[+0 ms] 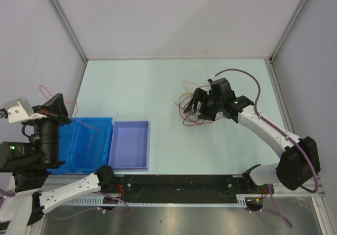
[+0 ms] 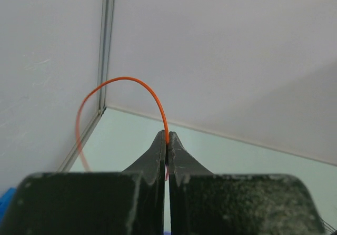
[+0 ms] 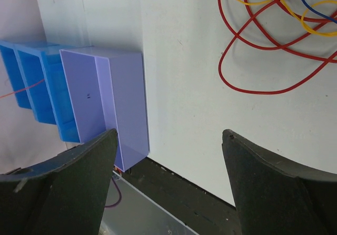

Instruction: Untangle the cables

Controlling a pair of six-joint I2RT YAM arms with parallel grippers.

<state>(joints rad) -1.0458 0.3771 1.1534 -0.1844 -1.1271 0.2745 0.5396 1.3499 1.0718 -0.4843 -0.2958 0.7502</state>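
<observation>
One strand in hand: L gripper (image 2: 167,137) is pinched fully closed on a thin orange cable (image 2: 126,78), caught right at the tips. From there the cable arches up, over to one side of the jaws, then drops out of the wrist view.

Under the gripper, per top view, sit the blue bins (image 1: 87,140), w/ a thin orange tail trailing down across them. The lilac bin (image 1: 130,143) comes next beyond, touching the blue ones.

Step looks like: drop this freed strand into a bin. To do it well:
- Go low first, so the slack lands inside the walls and isn't draped on a rim.
- Open only once most of the length rests in the bin.
- Lift straight up after, so nothing snags a finger.
- Wire looks springy and will prob. pop back, so release low and slow.

Far across the table (image 1: 158,87), R gripper (image 3: 169,133) hangs w/ jaws spread wide, nothing btwn them. The tangle (image 1: 187,108) lies just past its tips, off to one side: red, yellow and blue loops overlapping. The outer red loop (image 3: 258,92) is nearest, prob. the easiest next pick.
</observation>
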